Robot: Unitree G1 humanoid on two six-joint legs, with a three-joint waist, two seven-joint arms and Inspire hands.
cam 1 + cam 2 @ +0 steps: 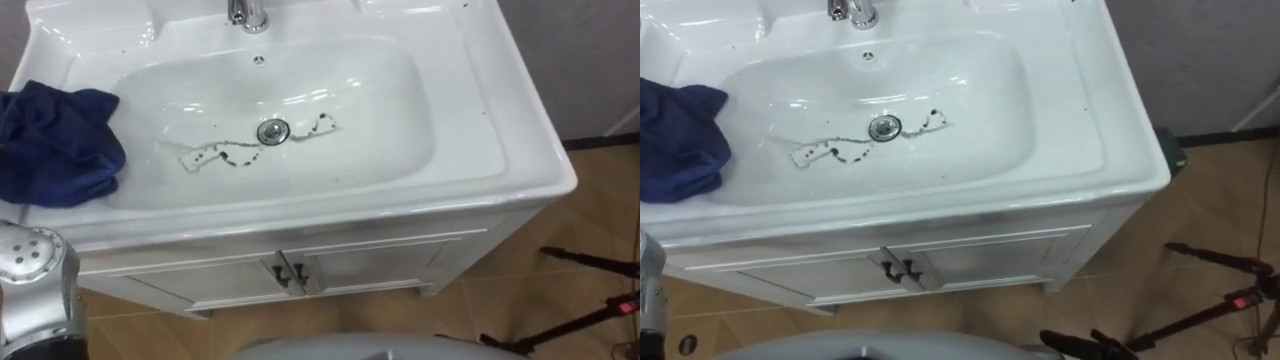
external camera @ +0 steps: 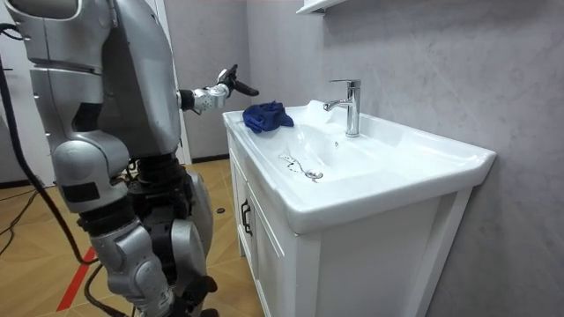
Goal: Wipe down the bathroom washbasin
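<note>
Grey-walled room: blue cloth lies on the left rim of the basin, with dirt marks by the drain. Left hand hovers near the cloth, fingers spread and empty. I think a clumsy grasp may push the cloth off.

Surroundings as I see them from the head cameras and the room camera.
(a) Chrome tap, upright.
(b) White cabinet, both doors shut, with two dark handles side by side at the centre seam.
(c) Brown wood-look floor.
(d) Black stand legs resting on the floor, right of the cabinet.
(e) Grey wall, with a white shelf mounted high on it.
</note>
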